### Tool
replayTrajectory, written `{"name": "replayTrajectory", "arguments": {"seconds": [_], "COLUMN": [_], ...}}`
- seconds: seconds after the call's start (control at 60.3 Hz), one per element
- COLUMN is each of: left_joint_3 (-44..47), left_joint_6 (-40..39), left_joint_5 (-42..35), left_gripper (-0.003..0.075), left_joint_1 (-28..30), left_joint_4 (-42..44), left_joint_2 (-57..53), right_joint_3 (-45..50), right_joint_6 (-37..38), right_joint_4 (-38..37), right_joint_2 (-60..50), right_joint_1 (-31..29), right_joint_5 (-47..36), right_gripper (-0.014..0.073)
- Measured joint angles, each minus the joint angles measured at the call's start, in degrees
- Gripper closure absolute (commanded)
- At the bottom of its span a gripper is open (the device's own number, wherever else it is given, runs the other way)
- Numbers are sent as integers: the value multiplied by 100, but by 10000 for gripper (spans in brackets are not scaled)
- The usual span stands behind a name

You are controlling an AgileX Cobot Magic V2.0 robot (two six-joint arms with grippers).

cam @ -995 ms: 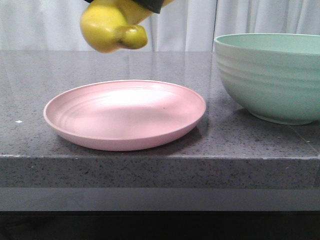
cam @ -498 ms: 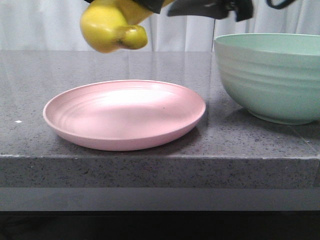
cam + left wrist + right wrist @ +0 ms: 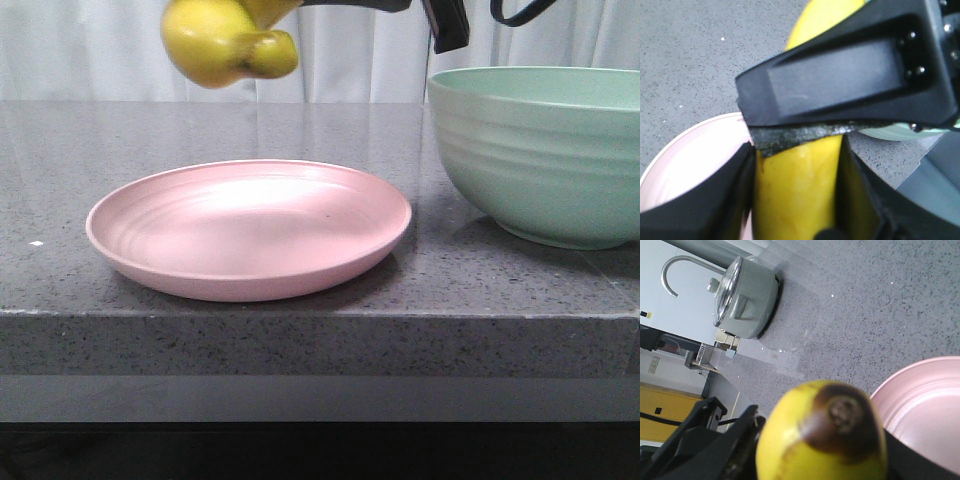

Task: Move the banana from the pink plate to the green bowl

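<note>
The banana (image 3: 225,40) hangs high above the pink plate (image 3: 250,230), which is empty. In the left wrist view my left gripper (image 3: 797,152) is shut on the banana (image 3: 800,190), with the plate (image 3: 695,165) below. My right gripper (image 3: 825,452) is shut on the banana's dark end (image 3: 840,415). One of its fingers (image 3: 850,75) crosses over the banana. Part of the right gripper (image 3: 445,25) shows at the top of the front view. The green bowl (image 3: 540,150) stands to the right of the plate, and no contents show above its rim.
The grey stone table ends at a front edge (image 3: 320,315) just before the plate. A lidded grey pot (image 3: 745,297) stands further off on the counter. A white curtain (image 3: 360,60) hangs behind.
The right gripper has come in from the right and reached the banana. The banana has risen slightly. The plate and bowl have not moved.
</note>
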Motion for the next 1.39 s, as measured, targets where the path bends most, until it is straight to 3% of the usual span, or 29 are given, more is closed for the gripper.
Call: {"name": "replayTrajectory", "arguments": {"seconds": [0.05, 0.149, 0.315, 0.481, 0.746, 0.829, 0.912, 1.012, 1.111, 1.393], "left_joint_3": [0, 0, 0, 0, 0, 0, 0, 0, 0, 0], "left_joint_6": [0, 0, 0, 0, 0, 0, 0, 0, 0, 0], "left_joint_5": [27, 61, 65, 74, 74, 74, 74, 74, 74, 78], "left_gripper": [239, 147, 142, 142, 142, 143, 143, 143, 143, 143], "left_joint_1": [0, 0, 0, 0, 0, 0, 0, 0, 0, 0], "left_joint_4": [11, 0, 0, 0, 0, 0, 0, 0, 0, 0], "left_joint_2": [0, 0, 0, 0, 0, 0, 0, 0, 0, 0], "right_joint_3": [0, -24, -24, -177, -1199, -1553, -1829, -1866, -1866, -1719], "right_joint_6": [-23, -68, -241, -340, -383, -382, -395, -395, -399, -399], "right_joint_4": [-46, -59, -159, -559, -802, -1382, -2641, -3918, -4743, -5308], "right_joint_2": [0, 0, 0, 0, 0, 0, -10, -10, 13, 361], "right_joint_1": [0, 21, -144, -881, -2232, -2509, -2633, -2603, -2479, -2245], "right_joint_5": [0, 11, 23, 141, 1592, 1866, 1908, 1761, 1642, 1618], "right_gripper": [485, 485, 485, 485, 485, 478, 452, 428, 428, 428]}}
